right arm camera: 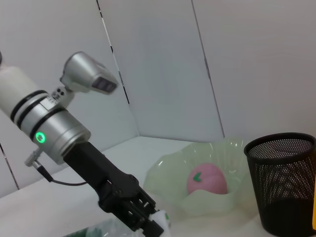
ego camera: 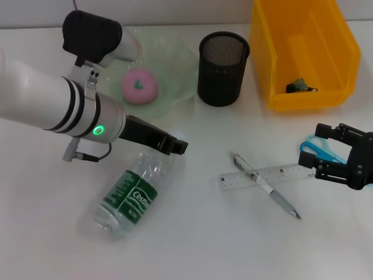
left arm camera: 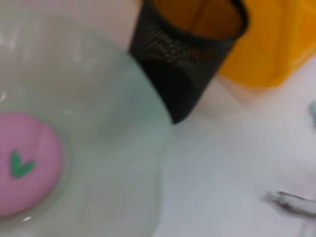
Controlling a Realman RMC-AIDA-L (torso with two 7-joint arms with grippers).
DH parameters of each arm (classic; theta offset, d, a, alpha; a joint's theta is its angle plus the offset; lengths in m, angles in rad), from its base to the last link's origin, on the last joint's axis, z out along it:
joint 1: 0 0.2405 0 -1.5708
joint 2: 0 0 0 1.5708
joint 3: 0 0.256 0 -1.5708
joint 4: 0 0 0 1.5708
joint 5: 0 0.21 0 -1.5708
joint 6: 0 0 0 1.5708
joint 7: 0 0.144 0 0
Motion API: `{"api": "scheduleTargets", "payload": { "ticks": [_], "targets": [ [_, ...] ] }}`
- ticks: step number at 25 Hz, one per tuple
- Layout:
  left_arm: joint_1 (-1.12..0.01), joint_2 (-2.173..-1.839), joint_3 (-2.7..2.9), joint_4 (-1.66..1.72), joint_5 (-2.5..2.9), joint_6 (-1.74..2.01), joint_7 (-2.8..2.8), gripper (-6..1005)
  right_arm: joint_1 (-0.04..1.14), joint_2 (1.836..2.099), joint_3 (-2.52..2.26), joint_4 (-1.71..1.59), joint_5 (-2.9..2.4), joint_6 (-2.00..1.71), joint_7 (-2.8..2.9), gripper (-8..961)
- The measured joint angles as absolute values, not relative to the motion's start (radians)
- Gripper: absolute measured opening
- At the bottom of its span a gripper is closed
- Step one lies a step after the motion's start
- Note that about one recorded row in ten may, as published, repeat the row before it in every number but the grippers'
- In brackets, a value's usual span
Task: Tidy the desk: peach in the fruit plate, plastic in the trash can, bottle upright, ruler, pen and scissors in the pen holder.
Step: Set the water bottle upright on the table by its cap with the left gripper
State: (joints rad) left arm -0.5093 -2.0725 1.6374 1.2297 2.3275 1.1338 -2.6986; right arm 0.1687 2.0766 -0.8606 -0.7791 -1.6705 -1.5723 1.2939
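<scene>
While the clear plastic bottle with a green label (ego camera: 133, 195) lies flat near the table's front-left, its long axis diagonal, the left tool (ego camera: 175, 144) sits just above its cap end, fingers seemingly half open around it; the right tool (ego camera: 344, 156) idles open.

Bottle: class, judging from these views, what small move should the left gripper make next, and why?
Probably keep hold of the bottle near its neck and raise it: it lies on its side, the left gripper is at its top end, and the peach is already in the plate.
</scene>
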Motion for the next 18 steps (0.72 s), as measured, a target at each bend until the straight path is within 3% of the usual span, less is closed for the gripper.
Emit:
{"api": "scheduleTargets", "payload": {
  "ticks": [18],
  "targets": [
    [-0.357, -2.069, 1.357, 1.397, 2.073, 1.377, -2.292, 439, 0.187, 2.077, -0.862, -0.779, -1.67, -1.576, 1.305, 843]
  ]
}}
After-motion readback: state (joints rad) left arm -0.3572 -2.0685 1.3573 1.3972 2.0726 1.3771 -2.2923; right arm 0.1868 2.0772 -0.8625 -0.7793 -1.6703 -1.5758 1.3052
